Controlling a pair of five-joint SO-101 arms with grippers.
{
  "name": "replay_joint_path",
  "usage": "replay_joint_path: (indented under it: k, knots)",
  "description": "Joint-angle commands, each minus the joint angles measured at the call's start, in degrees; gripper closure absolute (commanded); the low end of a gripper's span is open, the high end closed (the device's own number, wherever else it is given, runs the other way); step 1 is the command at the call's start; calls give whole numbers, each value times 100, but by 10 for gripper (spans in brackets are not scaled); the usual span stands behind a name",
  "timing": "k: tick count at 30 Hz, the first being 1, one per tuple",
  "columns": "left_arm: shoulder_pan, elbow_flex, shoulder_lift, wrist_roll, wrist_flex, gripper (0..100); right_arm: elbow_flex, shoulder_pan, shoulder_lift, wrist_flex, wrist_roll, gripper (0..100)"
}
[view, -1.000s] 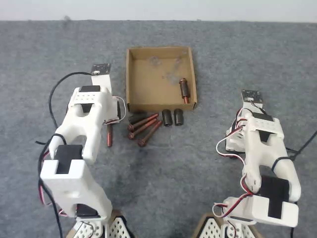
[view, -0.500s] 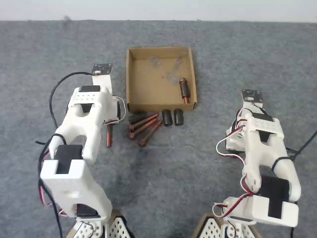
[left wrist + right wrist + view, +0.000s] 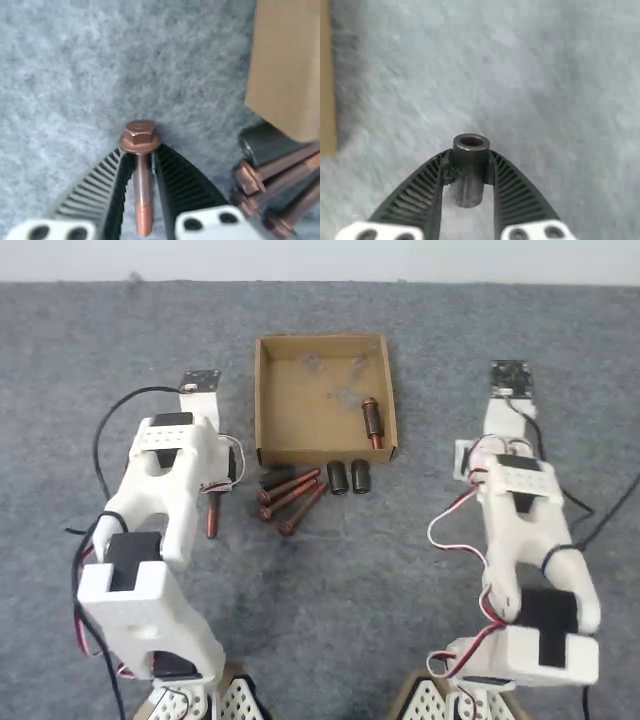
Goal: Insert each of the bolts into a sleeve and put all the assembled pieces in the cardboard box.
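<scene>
**Each hand pinches one half of the next assembly.**

The left hand [image 3: 140, 150] is pressed onto a copper-coloured bolt [image 3: 142, 185], gripping the shank just under the hex head, with the rest of the shank running back between the fingers. It sits just beside the loose bolts [image 3: 290, 492] in front of the cardboard box [image 3: 259, 390]. The right hand [image 3: 470, 156] clamps a dark sleeve [image 3: 469, 172] across its barrel, bore facing outward, over bare bench [image 3: 400, 570] well to the right of the box. One assembled piece [image 3: 372, 422] lies inside the box and three spare sleeves [image 3: 348, 476] rest by its front wall. Both parts look like rigid, dense metal with smooth round sides, so they can likely take a firm squeeze but may roll or pivot between the ribbed fingers. Holding mid-barrel and mid-shank seems safest, keeping the bore and one bolt end free.
</scene>
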Motion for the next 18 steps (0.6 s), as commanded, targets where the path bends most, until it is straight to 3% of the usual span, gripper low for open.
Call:
replay_joint_path:
  k: [1, 12, 18]
  knots:
    - [-62, -127, -79, -97, 62, 989, -35, -268, 48, -1112, 62, 991]
    - [-62, -127, -79, -97, 53, 989, 519, -629, 1130, -6088, 62, 991]
    - [-35, -127, -79, -97, 35, 989, 905, -884, 1560, -7662, 70, 991]
